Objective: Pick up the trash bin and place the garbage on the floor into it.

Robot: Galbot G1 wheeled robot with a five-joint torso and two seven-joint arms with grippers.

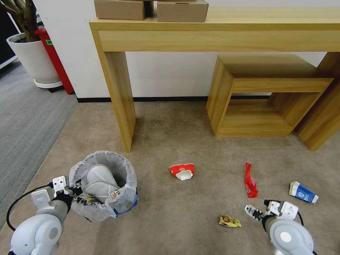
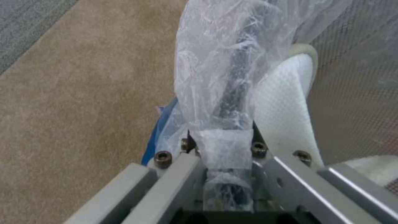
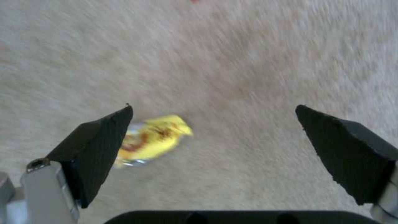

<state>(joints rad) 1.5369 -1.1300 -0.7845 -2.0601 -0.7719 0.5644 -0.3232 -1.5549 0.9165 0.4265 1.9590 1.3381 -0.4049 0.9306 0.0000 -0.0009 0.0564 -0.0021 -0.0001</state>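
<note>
The trash bin, lined with a crinkly white bag, is at the lower left with white slippers inside. My left gripper is shut on its near rim. In the left wrist view the bag-covered rim runs between the jaws, beside a slipper. My right gripper hovers open over the carpet, just right of a yellow wrapper. The right wrist view shows that wrapper close to one fingertip of the right gripper. Also on the floor are a crushed red-white cup, a red wrapper and a blue-white carton.
A tall wooden console table stands behind, its leg just beyond the bin, with cardboard boxes on top. A low wooden shelf unit sits under it at right. A white plant pot and a red object stand at the far left.
</note>
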